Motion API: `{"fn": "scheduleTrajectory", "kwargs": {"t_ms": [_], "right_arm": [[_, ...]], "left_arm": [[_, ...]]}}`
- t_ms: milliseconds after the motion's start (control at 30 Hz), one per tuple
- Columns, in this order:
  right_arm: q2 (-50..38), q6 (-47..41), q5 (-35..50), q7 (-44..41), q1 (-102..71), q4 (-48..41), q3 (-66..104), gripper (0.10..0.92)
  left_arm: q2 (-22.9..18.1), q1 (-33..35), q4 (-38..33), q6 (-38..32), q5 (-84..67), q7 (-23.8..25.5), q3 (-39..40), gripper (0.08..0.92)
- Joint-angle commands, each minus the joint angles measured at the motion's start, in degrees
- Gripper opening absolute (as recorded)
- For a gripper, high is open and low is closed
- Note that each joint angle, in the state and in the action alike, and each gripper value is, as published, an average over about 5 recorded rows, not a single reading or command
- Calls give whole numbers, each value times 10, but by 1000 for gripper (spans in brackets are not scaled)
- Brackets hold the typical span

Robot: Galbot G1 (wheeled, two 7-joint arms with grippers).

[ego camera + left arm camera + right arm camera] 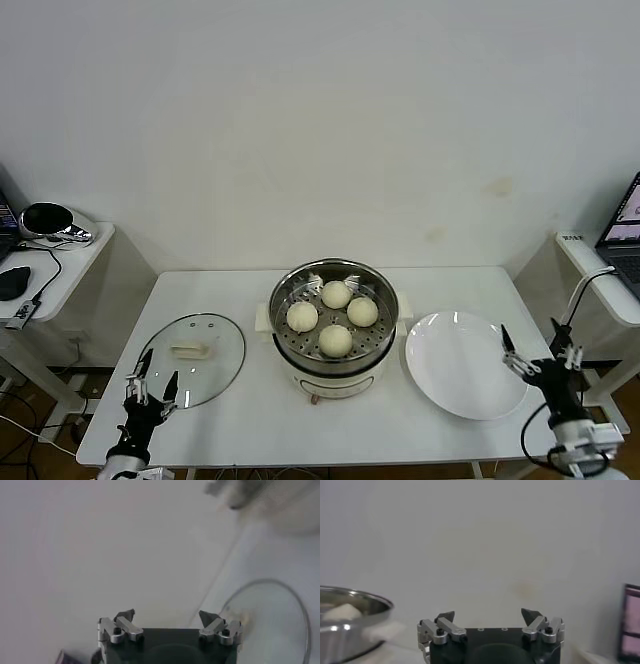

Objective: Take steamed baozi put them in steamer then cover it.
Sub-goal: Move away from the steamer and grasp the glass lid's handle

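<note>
Four buns: in steamer.
Lid: on desk; you lift by handle, level.
Left gripper: fingers spread, empty.
Right gripper: fingers spread, idle.

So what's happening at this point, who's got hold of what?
Nothing is held. All four steamed baozi sit on the tray inside the steamer, which is uncovered. The cover lies flat on the table to the steamer's left, and an empty white plate lies to its right. The left end effector hangs open at the cover's near edge; the right end effector hangs open beside the plate.
</note>
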Motion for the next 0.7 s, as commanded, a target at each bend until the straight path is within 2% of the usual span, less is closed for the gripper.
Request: {"fn": "scheduleTrajectory", "kwargs": {"t_ms": [33,333,500,700], "right_arm": [[46,12,-9,11,-41,11,47,823],[62,19,-17,13,-47,13,48,823],[64,25,-19,11,-52,17,50,823],[66,26,-19,11,-51,15,56,823]], "left_arm": [[69,-129,161,-16,142,7,38,823],[67,-220,239,-30,161,3,70,823],[65,-257,296,-39,167,6,86,823],[63,-290,329,-39,167,6,101,823]]}}
